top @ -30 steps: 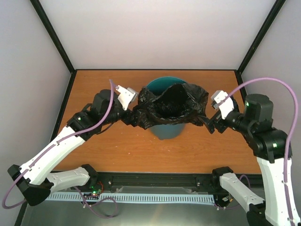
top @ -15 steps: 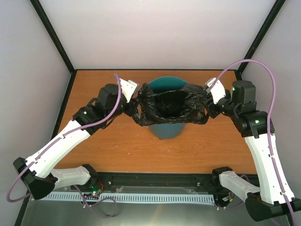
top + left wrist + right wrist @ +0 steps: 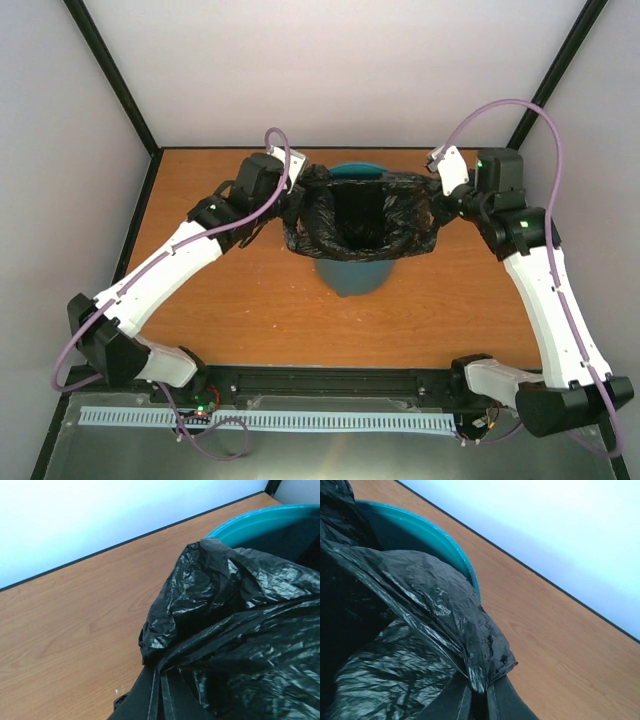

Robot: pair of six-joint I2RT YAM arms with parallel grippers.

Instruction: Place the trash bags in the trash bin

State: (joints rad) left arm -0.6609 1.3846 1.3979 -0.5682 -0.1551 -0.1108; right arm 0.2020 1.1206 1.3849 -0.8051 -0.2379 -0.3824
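Observation:
A glossy black trash bag (image 3: 360, 222) hangs open over the mouth of the teal trash bin (image 3: 352, 273), which stands mid-table. Part of the bin's rim (image 3: 350, 171) shows behind the bag. My left gripper (image 3: 296, 203) is shut on the bag's left edge, and my right gripper (image 3: 437, 207) is shut on its right edge; the film is stretched between them. The left wrist view shows a bunch of trash bag film (image 3: 210, 605) pinched by the fingers (image 3: 150, 700), with the trash bin rim (image 3: 260, 520) behind. In the right wrist view the trash bag (image 3: 445, 615) sits in the fingers (image 3: 505, 702) beside the trash bin rim (image 3: 427, 532).
The wooden table (image 3: 250, 310) is walled by pale panels with black corner posts (image 3: 110, 75). Purple cables (image 3: 505, 105) arch over both arms. The arm bases and a rail (image 3: 330, 385) line the near edge.
Both grippers closed on the bag's edges and moved toward the back, pulling the bag's mouth wider and squarer over the bin.

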